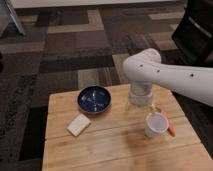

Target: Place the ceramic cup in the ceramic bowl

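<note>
The white ceramic cup (156, 125) stands upright on the wooden table (115, 150) at its right side. The dark blue ceramic bowl (94, 100) sits on the table's far left part, well apart from the cup and with nothing in it. My white arm (165, 75) reaches in from the right. My gripper (153, 109) hangs below the wrist, high above the table behind the cup.
A flat pale rectangular block (78, 124) lies in front of the bowl, to its left. A small orange object (171, 129) lies right beside the cup. Patterned carpet (75, 45) surrounds the table, and a dark chair (195, 30) stands at the far right.
</note>
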Available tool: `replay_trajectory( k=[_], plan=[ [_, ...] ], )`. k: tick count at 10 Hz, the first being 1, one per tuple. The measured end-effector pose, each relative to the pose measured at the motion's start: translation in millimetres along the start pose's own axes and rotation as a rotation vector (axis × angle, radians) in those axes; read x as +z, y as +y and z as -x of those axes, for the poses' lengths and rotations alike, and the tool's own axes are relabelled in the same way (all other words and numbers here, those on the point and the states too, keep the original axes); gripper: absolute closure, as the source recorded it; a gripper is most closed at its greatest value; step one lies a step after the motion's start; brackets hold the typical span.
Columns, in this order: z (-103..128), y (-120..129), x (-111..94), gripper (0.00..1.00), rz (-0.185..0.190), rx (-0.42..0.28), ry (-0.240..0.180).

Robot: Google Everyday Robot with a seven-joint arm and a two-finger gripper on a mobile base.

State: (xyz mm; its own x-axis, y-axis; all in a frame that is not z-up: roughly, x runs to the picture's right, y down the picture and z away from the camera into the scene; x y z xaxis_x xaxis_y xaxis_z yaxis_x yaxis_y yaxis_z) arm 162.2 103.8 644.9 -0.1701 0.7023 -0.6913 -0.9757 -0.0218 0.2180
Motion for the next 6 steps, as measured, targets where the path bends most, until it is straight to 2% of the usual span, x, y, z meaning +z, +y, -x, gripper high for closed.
replay_trajectory(
  k=[1,4,6],
  plan=[
    [0,0,2,0.35,0.005,0.005,0.004],
    [2,7,31,0.35,0.058,0.038,0.042],
    [3,6,37,0.35,0.067,0.039,0.049]
  ],
)
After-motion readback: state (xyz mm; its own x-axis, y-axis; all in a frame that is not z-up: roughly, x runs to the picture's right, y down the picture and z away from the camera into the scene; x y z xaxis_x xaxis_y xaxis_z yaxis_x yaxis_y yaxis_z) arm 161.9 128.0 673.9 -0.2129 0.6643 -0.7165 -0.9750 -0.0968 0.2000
